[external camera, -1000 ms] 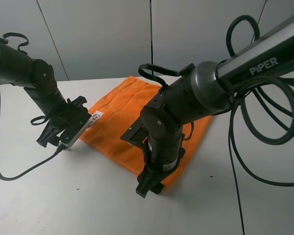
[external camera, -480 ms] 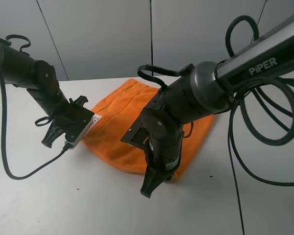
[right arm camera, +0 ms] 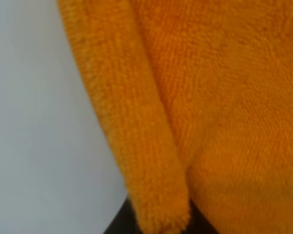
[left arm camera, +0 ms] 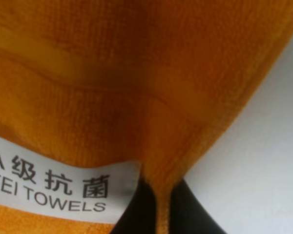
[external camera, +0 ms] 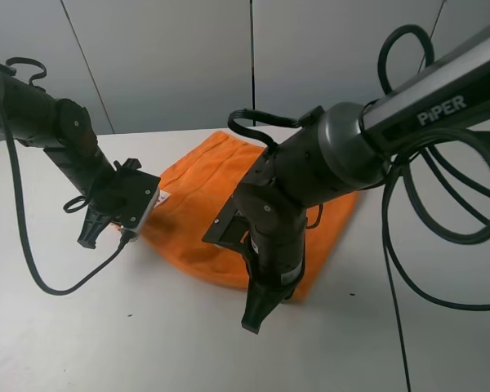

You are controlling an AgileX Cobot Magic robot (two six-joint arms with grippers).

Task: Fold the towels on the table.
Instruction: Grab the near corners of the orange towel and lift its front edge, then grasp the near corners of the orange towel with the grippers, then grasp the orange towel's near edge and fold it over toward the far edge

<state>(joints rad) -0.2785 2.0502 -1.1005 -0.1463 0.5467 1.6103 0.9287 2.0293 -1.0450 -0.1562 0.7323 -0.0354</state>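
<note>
open table (external camera: 106, 343) all around towel (external camera: 198, 189)

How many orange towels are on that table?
1. The towel lies on the table, near edge pinched by the left end effector and right end effector; another underneath could be hidden.

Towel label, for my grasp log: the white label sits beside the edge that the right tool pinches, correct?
No. The left wrist view shows the white label beside the edge of the orange towel that the left tool pinches. The right tool pinches a part with no label in sight.

Arms angled downward, left fingers (left arm camera: 131, 210) and right fingers (right arm camera: 118, 225) clamp towel (external camera: 198, 186).
</note>
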